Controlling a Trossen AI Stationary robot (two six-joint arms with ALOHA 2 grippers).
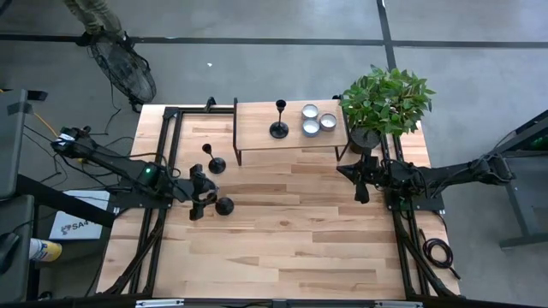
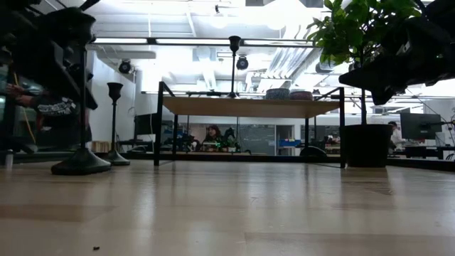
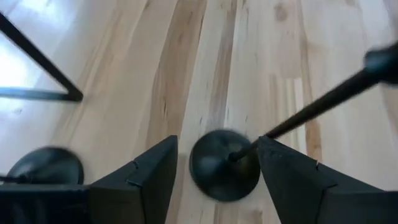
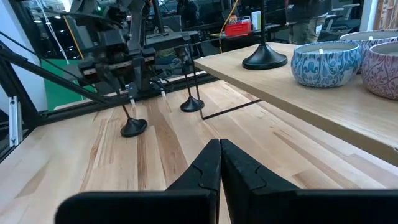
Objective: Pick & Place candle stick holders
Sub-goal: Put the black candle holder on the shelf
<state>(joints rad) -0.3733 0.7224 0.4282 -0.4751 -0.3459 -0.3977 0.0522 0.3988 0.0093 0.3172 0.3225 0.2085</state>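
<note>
- The left gripper [image 1: 204, 204] stood over a candle stick holder [image 1: 223, 205] on the table [image 1: 282, 248], its stem between the parted fingers, seemingly ungripped.
- Next: clamp the stem and lift toward the shelf [image 1: 257, 124], where another holder [image 1: 279, 128] stood.
- The right gripper [image 1: 360, 181] waited, jaws closed.

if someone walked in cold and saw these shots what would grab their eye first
Probably the left gripper on the table's left side, fingers open around the stem of a black candle stick holder standing on the wood. Next, the raised shelf at the far edge, carrying another holder and three candle tins, with a leafy potted plant beside it.
</note>
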